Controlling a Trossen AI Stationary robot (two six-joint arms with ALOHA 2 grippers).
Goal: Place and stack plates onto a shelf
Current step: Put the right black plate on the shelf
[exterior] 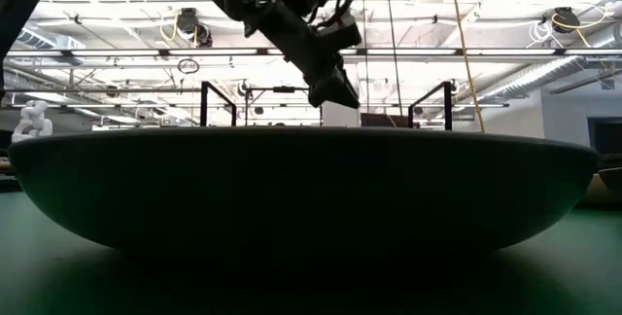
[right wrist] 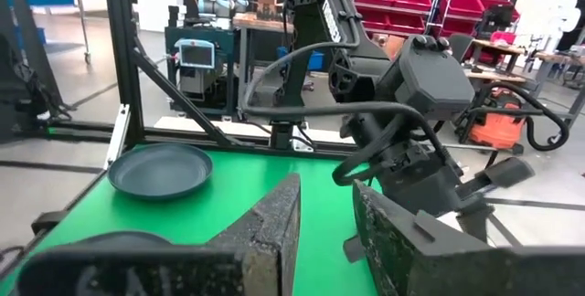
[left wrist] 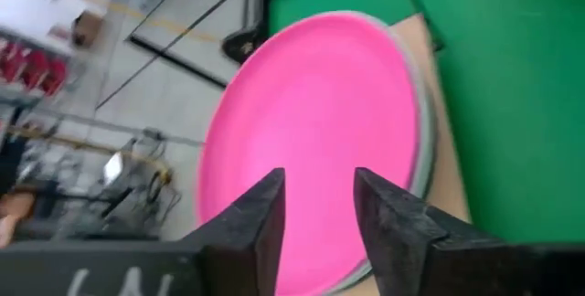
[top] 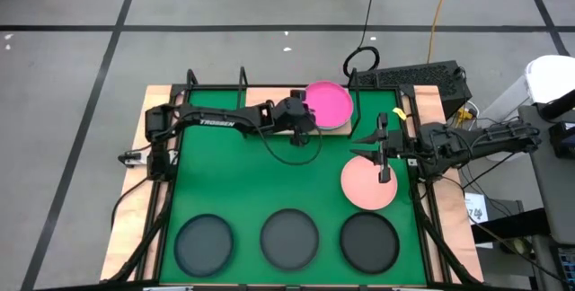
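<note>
The hot pink plate lies on top of a stack on the light-wood shelf at the mat's far edge. A pale rim of another plate shows under it. My left gripper hangs open over the pink plate's near-left rim, raised clear of it. The salmon plate lies flat on the green mat. My right gripper is open above the salmon plate's far edge, its fingers level and pointing left, with nothing between them.
Three dark plates lie in a row along the mat's near edge; the middle one fills the low view. A black frame borders the mat. Bare green mat spans the middle.
</note>
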